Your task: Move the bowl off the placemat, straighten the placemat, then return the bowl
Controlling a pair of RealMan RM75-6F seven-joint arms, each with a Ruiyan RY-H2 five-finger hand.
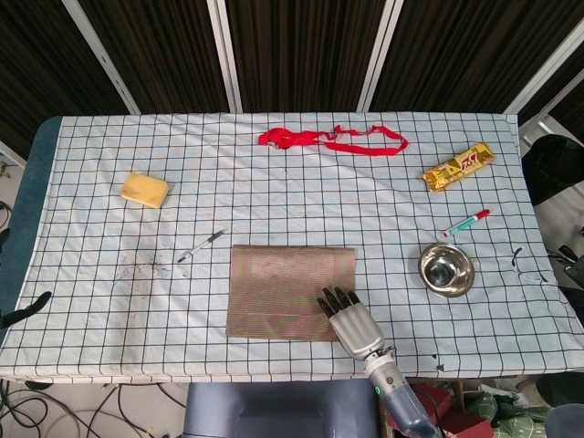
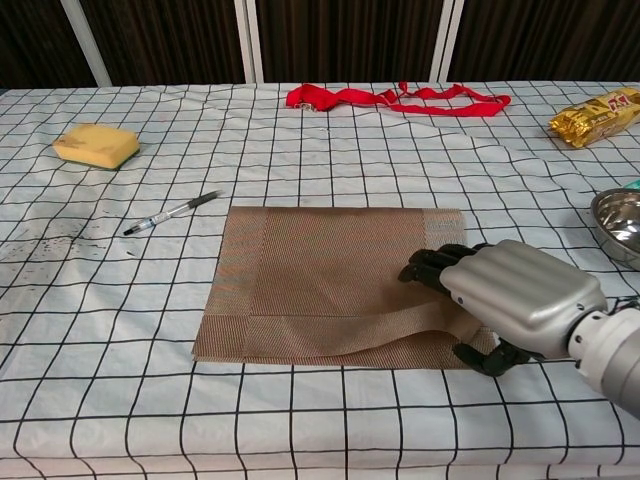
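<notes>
The brown woven placemat (image 1: 283,287) (image 2: 320,270) lies near the table's front edge, its sides roughly parallel to the cloth's grid. My right hand (image 1: 351,319) (image 2: 510,300) rests on its near right corner, fingers flat on top and the thumb curled at the near edge. The mat buckles up in a ripple just left of the hand. The steel bowl (image 1: 446,269) (image 2: 620,220) stands empty on the checked cloth to the right, off the mat. My left hand shows only at the far left edge of the head view.
A yellow sponge (image 1: 144,189) and a pen (image 1: 201,245) lie to the left of the mat. A red strap (image 1: 333,140) lies at the back, a gold snack packet (image 1: 458,166) at the back right, and a marker (image 1: 465,223) just behind the bowl.
</notes>
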